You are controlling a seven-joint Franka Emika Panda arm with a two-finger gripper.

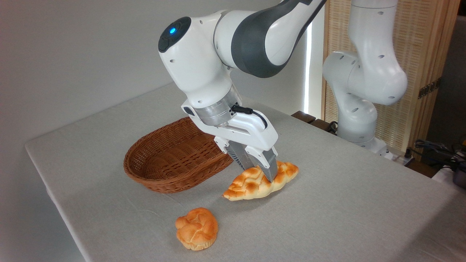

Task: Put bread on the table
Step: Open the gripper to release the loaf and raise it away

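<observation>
The camera view is showing the arm reaching down over the grey table, with its gripper straddling the middle of the braided bread. The two fingers are sitting on either side of the loaf's waist, one behind it and one in front, though it is hard to tell how firmly they are pressing, if at all. The bread is lying just to the right of the wicker basket, outside it, its underside appearing to be touching the cloth or hanging barely above it; the shadow beneath is making that hard to judge. The basket is sitting empty of anything visible. A small round bun is resting on the table nearer the camera, apart from both.

The loaf is looking light and probably soft or slightly springy, with a bumpy braided crust that is giving the fingers ridges to catch on. Its narrow pointed ends are offering poor purchase, so the thick middle is the sensible place to be holding it, across the short width. Squeezing hard is risking a dent, so a gentle grip is seeming enough.
</observation>
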